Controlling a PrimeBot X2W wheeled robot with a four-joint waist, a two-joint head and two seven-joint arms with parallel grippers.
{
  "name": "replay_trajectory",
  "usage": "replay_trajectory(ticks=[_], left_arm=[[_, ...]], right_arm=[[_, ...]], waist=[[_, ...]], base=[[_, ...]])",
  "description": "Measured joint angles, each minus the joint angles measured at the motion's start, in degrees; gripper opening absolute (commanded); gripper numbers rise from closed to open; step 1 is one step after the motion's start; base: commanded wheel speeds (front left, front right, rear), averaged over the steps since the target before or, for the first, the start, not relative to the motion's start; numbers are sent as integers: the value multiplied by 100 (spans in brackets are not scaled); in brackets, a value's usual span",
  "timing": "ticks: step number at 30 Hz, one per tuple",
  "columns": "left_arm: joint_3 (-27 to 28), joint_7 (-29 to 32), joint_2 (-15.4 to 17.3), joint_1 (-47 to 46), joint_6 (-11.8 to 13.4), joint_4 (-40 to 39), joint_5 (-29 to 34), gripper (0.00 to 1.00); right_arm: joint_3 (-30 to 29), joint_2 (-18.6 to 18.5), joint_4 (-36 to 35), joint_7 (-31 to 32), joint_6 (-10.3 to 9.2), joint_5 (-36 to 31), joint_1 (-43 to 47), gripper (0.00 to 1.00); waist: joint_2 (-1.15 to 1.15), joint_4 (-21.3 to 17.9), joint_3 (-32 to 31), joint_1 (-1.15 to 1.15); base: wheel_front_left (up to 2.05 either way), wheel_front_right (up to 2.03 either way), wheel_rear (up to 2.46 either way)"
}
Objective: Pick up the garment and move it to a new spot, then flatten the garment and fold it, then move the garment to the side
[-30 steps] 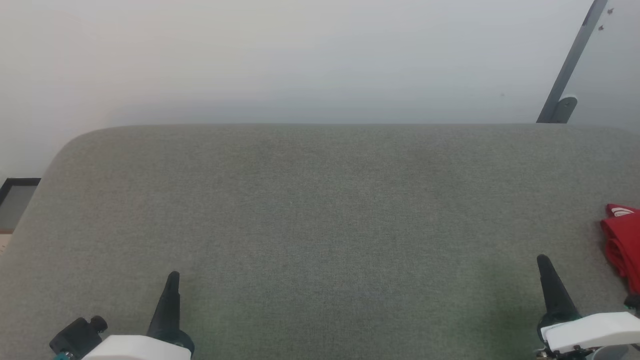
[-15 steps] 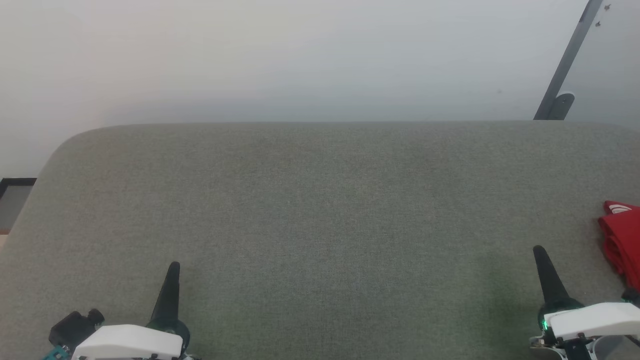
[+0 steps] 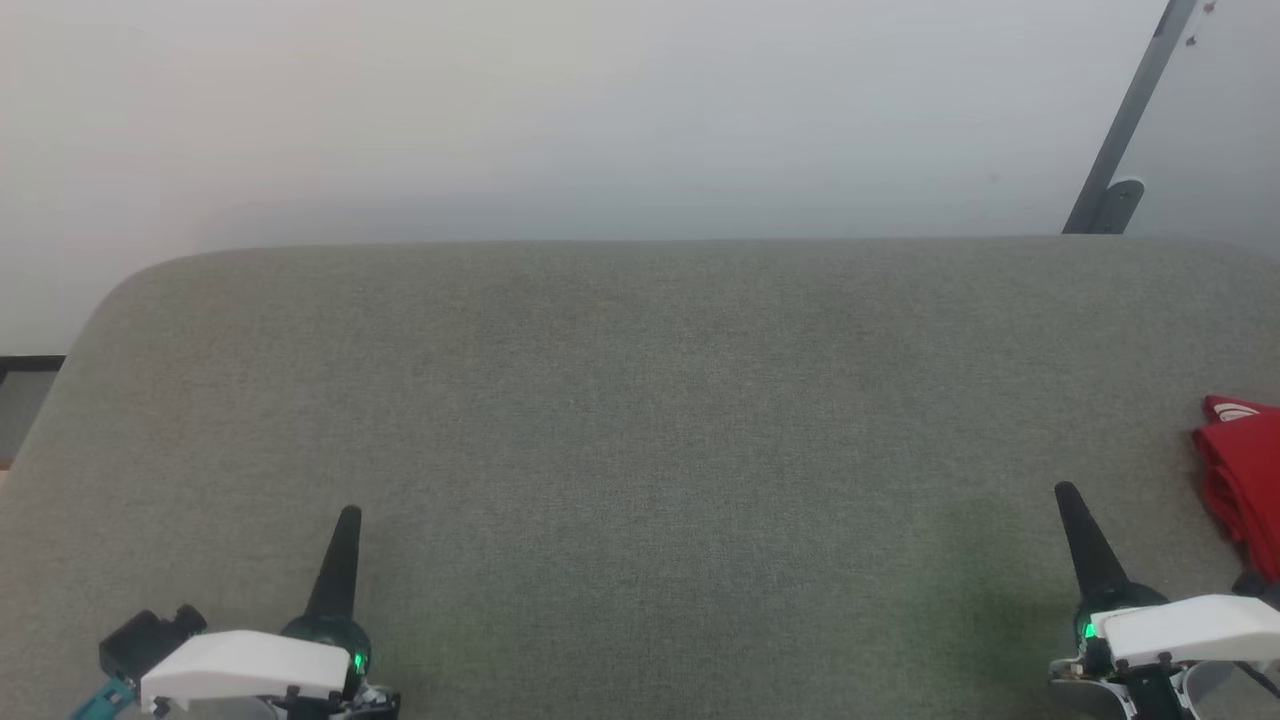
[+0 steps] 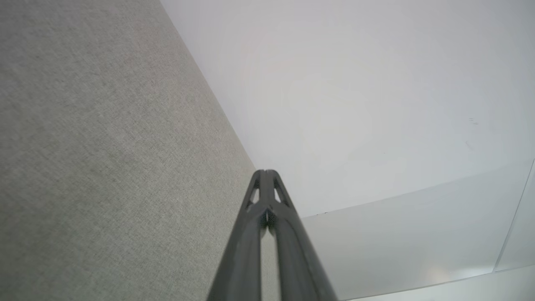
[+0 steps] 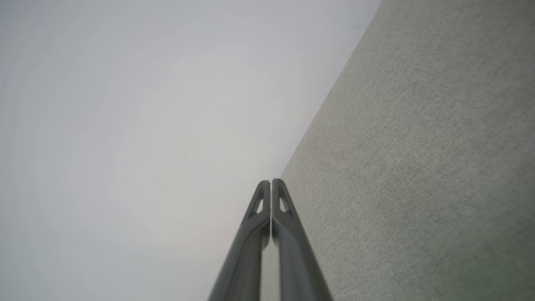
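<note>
From the head view, the garment [image 3: 1245, 480] lies on the grey upholstered surface [image 3: 640, 400] at the far right edge of the picture, and the frame cuts it off. It is bright red and bunched in folds, with a small white mark at its top end. This view also gives both grippers together: the left gripper [image 3: 348, 513] at the lower left and the right gripper [image 3: 1063, 490] at the lower right, each as one dark point aimed toward the pale wall [image 3: 600, 120]. A small green light glows at the base of each. A dark slanted bar [image 3: 1130, 110] stands against the wall at the upper right.

The wrist views give the detail that the head view is too far away to give. In the left wrist view the fingers [image 4: 246, 251] of the left gripper [image 4: 266, 172] are pressed together at the tips and grasp nothing. In the right wrist view the fingers [image 5: 292, 251] of the right gripper [image 5: 270, 182] are clenched in the same way — tip against tip, empty. Behind them are the grey surface and the wall.

The garment lies to the right of the right gripper's fingers and a little farther from the robot than their tips — near them, but apart and not touching. It is well apart from the left gripper's fingers, across the surface.
</note>
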Motion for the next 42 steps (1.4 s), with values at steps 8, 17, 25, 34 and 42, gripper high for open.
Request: replay_trajectory(ticks=[8,17,25,34,42], left_arm=[[20,105,0,-90,0,35,-391,0],[36,213,-1,-186,0,75,-808,0],[53,312,-1,-296,0,100,-1158,0],[67,411,-2,-370,0,133,-1525,0],[80,514,-3,-442,0,166,-1870,0]], right_arm=[[-42,77,47,107,0,316,-108,0],[-97,140,80,222,-3,648,-178,0],[-132,200,107,321,-3,924,-240,0],[-165,270,127,416,-3,1221,-337,0],[-193,322,151,514,-3,1494,-382,0]], waist=[[0,-24,19,0],[0,-52,41,0],[0,-76,60,0],[0,-104,82,0],[0,-131,104,0]], base=[[0,0,0],[0,0,0],[0,0,0],[0,0,0],[0,0,0]])
